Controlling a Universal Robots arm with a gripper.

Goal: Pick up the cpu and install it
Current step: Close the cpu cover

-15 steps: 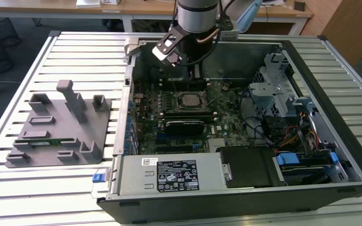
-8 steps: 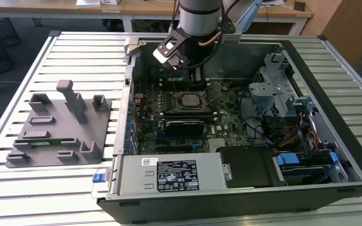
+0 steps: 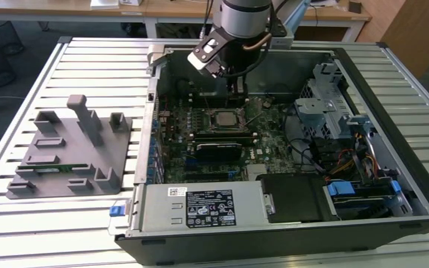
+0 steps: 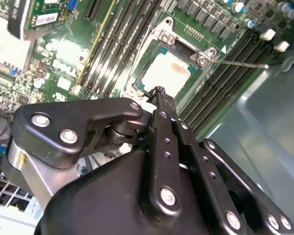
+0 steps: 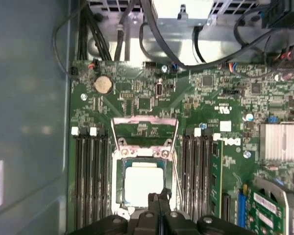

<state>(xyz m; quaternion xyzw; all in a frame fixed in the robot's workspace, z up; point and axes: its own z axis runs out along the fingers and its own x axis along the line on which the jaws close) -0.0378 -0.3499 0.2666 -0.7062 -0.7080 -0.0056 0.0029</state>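
The computer case [image 3: 274, 245] lies on the table [image 3: 95, 72], with a parts stand [image 3: 69, 162] at the exterior view's left. Inside, the cpu [image 5: 143, 183] sits in the motherboard [image 5: 210, 83] socket between memory slots [image 5: 90, 176], and the gripper [image 5: 159, 197] hangs over its edge.

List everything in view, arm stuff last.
table: 1, silver, slatted, under everything
computer case: 1, black, open, on the table
motherboard: 1, green, inside the case
cpu: 1, silver-grey, lying in the socket mid-board
memory slots: several, black, banks on both sides of the socket
coin cell: 1, silver, on the motherboard
heatsink: 1, silver, finned, on the motherboard
power supply: 1, grey, labelled, at the case's near edge in the exterior view
fixture: 1, grey, on the table, at the exterior view's left of the case
memory stick: 1, green, lying in the fixture
arm: 1, grey, above the case
gripper: 1, black, shut, tips close by the cpu
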